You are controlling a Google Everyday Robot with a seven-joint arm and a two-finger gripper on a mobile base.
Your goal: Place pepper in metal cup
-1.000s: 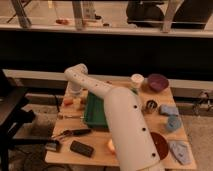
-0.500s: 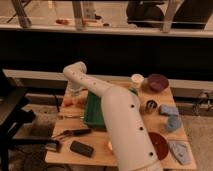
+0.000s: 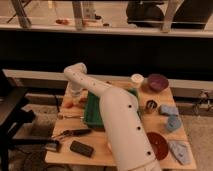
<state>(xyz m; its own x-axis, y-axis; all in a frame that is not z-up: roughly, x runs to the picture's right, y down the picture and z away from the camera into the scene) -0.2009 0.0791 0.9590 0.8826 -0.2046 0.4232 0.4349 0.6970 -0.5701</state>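
My white arm reaches up from the bottom middle, bends at the far left of the table and points down. My gripper [image 3: 75, 97] hangs at the table's far left end, just above the surface. An orange-red shape right by it, which looks like the pepper [image 3: 69, 104], lies on the table; I cannot tell whether the gripper touches it. The metal cup [image 3: 151, 106], small and silver with a dark inside, stands at the right of the table, to the right of the arm and far from the gripper.
A green tray [image 3: 93, 113] lies between gripper and cup. A white cup [image 3: 136, 79] and purple bowl [image 3: 157, 82] stand at the back right. Blue cloths [image 3: 170, 120], a red plate [image 3: 158, 145], a black box [image 3: 81, 148] and dark tools [image 3: 70, 133] lie nearer the front.
The arm's bend shifted slightly left, then back right. The gripper stays at the table's left end; the objects have not moved.
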